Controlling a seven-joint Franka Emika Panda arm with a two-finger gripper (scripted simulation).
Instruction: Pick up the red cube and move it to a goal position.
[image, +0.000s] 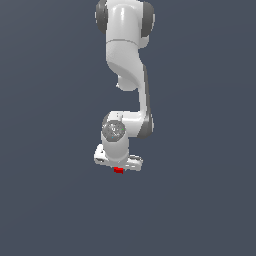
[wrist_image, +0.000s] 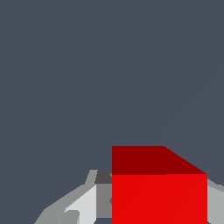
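The red cube (image: 118, 170) is a tiny bright red block just under the white gripper (image: 118, 167) in the exterior view, near the middle of the picture. In the wrist view the red cube (wrist_image: 159, 192) fills the space between the grey-white fingers (wrist_image: 85, 205), and a second finger shows on its other side. The cube touches both fingers, so the gripper is shut on it. The fingertips are hidden behind the cube and the hand.
The white arm (image: 125, 45) reaches down from the top of the exterior view. A plain dark grey-blue surface (image: 200, 200) lies all around it, and no other objects show in either view.
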